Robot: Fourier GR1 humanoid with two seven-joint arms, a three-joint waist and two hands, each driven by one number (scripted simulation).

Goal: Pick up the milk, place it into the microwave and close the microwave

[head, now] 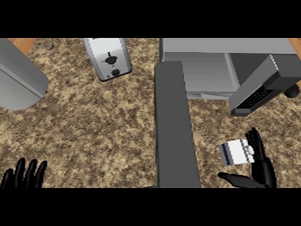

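Milk (236, 152) stands just left of the right hand (260, 165), its straight fingers (255, 141) alongside, thumb below, not yet gripping; microwave (231, 66) open beyond.

The left robot hand (24, 175) is plain black from fingertips to the lower edge of the view, with slim, tapering fingers that end in rounded tips. Its surface is matte and carries no markings, screws or cables that can be made out. The right robot hand (261, 167) is the same black, with long narrow fingers and a shorter, thicker thumb (234, 178) that narrows to a blunt point. The fingers look segmented, with slight bulges along their length. No seams, labels or wiring show on either hand. Of the grey forearms nothing can be told apart for certain in this view.
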